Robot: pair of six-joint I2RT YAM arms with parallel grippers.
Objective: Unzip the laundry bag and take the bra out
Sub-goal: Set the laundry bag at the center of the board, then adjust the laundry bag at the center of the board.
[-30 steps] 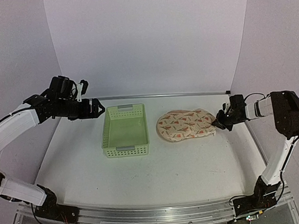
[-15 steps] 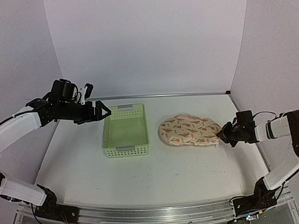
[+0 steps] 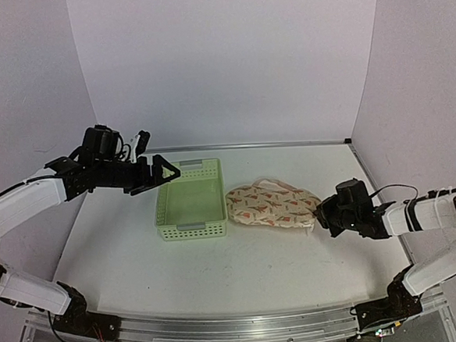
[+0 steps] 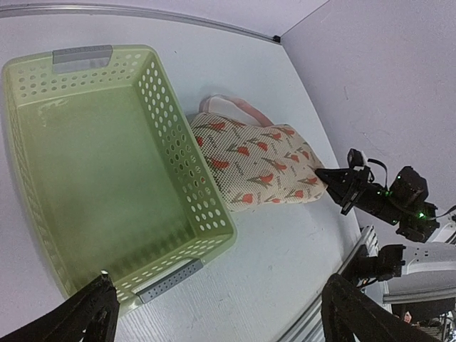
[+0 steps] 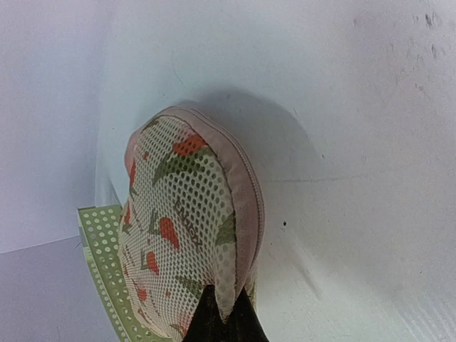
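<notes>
The laundry bag (image 3: 269,206), a cream mesh pouch with red and green motifs and pink edging, lies on the table against the green basket's right side. It also shows in the left wrist view (image 4: 253,164) and the right wrist view (image 5: 189,228). My right gripper (image 3: 323,214) is shut on the bag's right end, its fingers (image 5: 225,320) pinching the pink rim. My left gripper (image 3: 168,175) is open and empty, hovering over the basket's left rim. The bra is hidden; the bag looks closed.
A light green lattice basket (image 3: 189,199) stands left of the bag, empty inside (image 4: 85,185). White walls stand behind and at both sides. The table's front rail (image 3: 223,328) runs along the near edge.
My right gripper moved left and nearer, dragging the bag's right end with it; the bag slid left against the basket. My left gripper moved right toward the basket.
</notes>
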